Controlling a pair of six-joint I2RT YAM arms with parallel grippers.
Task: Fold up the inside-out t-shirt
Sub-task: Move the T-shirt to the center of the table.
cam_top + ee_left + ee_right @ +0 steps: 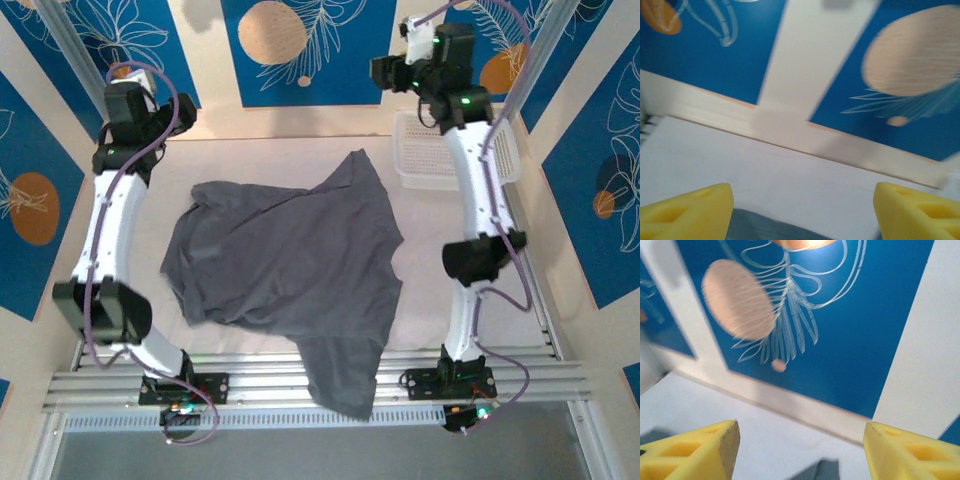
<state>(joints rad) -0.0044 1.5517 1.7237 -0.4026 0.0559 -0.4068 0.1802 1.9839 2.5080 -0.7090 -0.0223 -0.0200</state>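
The inside-out t-shirt [290, 265], plain slate grey, lies spread and rumpled across the white table [250, 160]. One end of it hangs over the near edge between the arm bases. My left gripper [802, 200] is raised at the back left and faces the back wall. It is open: its yellow fingers [695, 210] stand wide apart with nothing between them, and an edge of the t-shirt [775, 227] shows below. My right gripper [800, 440] is raised at the back right, also open and empty, above a pointed tip of the t-shirt [822, 471].
A white plastic basket [425, 165] stands at the back right, partly under the right arm [478, 200]. Blue patterned walls close the back and sides. Metal rails [300, 385] run along the near edge.
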